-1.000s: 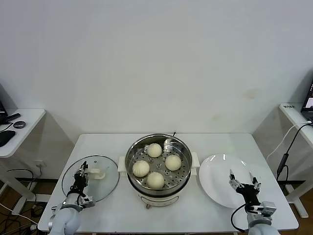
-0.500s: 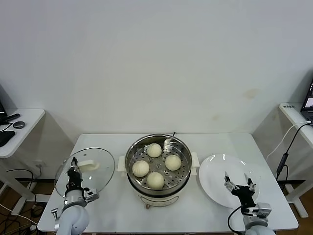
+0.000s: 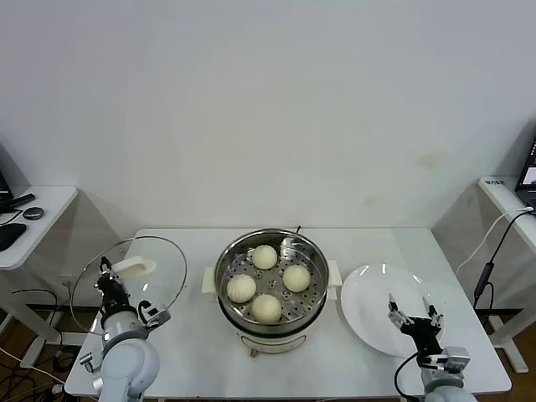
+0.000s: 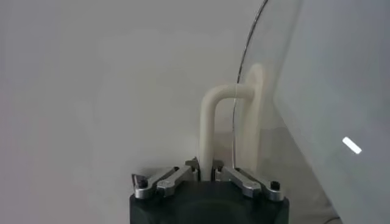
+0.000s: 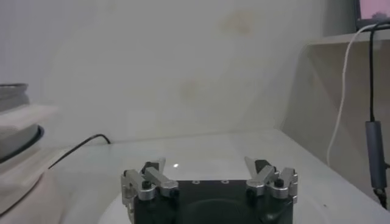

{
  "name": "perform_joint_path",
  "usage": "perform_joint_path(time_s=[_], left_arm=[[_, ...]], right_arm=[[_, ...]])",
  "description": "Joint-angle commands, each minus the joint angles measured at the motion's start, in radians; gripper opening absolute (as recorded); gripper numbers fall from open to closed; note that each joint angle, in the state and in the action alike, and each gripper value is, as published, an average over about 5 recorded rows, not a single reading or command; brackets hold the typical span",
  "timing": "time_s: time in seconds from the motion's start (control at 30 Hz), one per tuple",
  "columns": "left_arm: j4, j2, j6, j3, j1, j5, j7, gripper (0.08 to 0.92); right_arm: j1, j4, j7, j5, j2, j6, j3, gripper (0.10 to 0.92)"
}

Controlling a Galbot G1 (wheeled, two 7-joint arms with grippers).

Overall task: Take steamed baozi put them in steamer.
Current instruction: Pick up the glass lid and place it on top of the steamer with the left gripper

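Observation:
Four cream-white baozi (image 3: 266,307) lie on the perforated tray inside the shiny steel steamer (image 3: 224,260) at the table's middle. My left gripper (image 3: 106,276) is shut on the white handle (image 4: 210,131) of the round glass lid (image 3: 159,260) and holds the lid tilted up, off the table, left of the steamer. In the left wrist view the jaws pinch the handle's post, and the lid's edge (image 4: 247,55) curves above it. My right gripper (image 3: 412,316) is open and empty over the near edge of the white plate (image 3: 373,293).
The white plate is bare, right of the steamer. The steamer's side (image 5: 15,134) and its black cable (image 5: 79,149) show in the right wrist view. Side desks stand at far left (image 3: 33,219) and far right (image 3: 507,194).
My left gripper has lifted the glass lid off the table and tilted it up, moving left. The right gripper has barely shifted over the plate.

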Motion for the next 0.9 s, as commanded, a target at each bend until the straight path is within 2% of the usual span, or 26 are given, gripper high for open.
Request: perform_joint_path(time_s=[0.03,0.2,0.4,0.5,0.63,0.9], left_arm=[[-0.184,-0.067,0.078,0.134,-0.036,0.139,0.171,0.175],[-0.18,-0.087,0.078,0.318,-0.063,0.16,0.175,0.175],[-0.099,-0.136,0.078,0.536,-0.124,0.156,0.164,0.175],[-0.075,-0.138,0.079,0.62,-0.159,0.107,0.176,0.175],[-0.059,-0.124,0.079,0.684,-0.191,0.063,0.185,0.175],[-0.021,-0.132,0.079,0.712,-0.208,0.07,0.176,0.175]], right_arm=[[0.002,-0.002,0.0,-0.002,-0.006,-0.002,0.005,0.823],[0.007,-0.015,0.001,-0.008,0.006,-0.002,0.017,0.823],[0.003,-0.029,0.001,-0.016,0.017,0.0,0.029,0.823],[-0.002,-0.034,0.002,-0.019,0.017,0.002,0.035,0.823],[-0.005,-0.033,0.002,-0.018,0.018,0.003,0.046,0.823],[-0.006,-0.033,0.002,-0.029,0.03,0.007,0.044,0.823]])
